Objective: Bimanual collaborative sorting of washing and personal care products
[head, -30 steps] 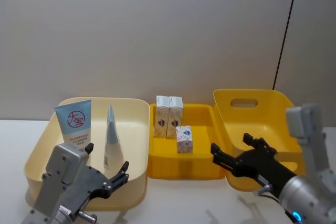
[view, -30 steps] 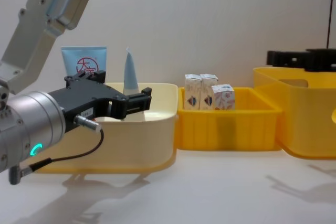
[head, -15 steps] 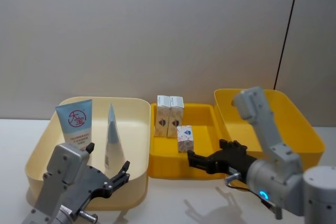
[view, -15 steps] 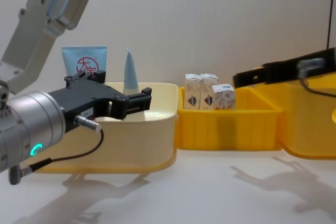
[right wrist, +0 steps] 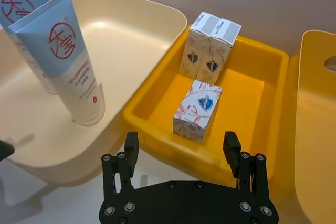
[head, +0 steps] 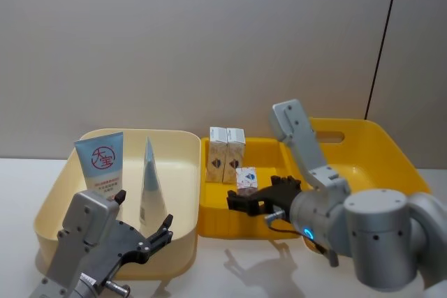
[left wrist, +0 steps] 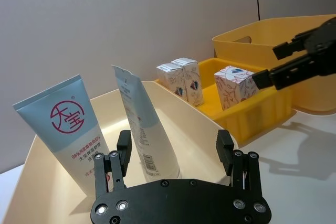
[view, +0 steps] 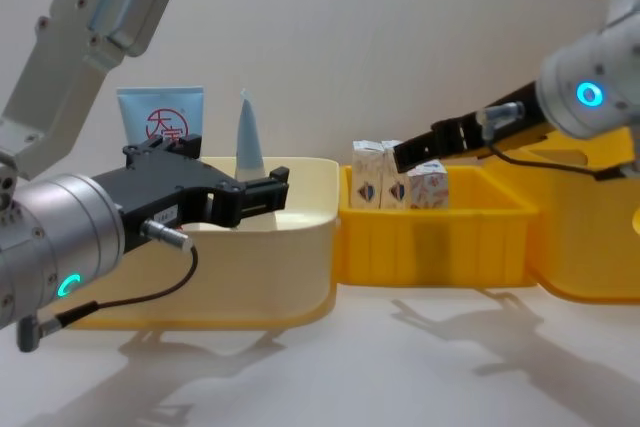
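Yellow bin wall [right wrist: 157, 129] may snag right gripper [right wrist: 181, 141], fingers apart, before the lone carton [right wrist: 198, 109]; left gripper [left wrist: 174, 141], also spread, idles near tubes [left wrist: 73, 129].

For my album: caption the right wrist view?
Right gripper, open, poised before the nearest carton in the yellow bin.

We note the left arm [head: 78, 246] low at our left, its grey wrist [view: 55, 237] large in the chest view with a cyan light lit. Left gripper [head: 143, 211] points forward, level, black fingers [left wrist: 123, 146] spread wide, nothing between them. Right arm [head: 300, 137] is bent over from our right toward the middle, elbow link raised, a blue light on its wrist [head: 307, 232]. Right gripper [right wrist: 181, 145] points leftward and a little down, fingers [right wrist: 131, 142] wide apart, holding nothing.
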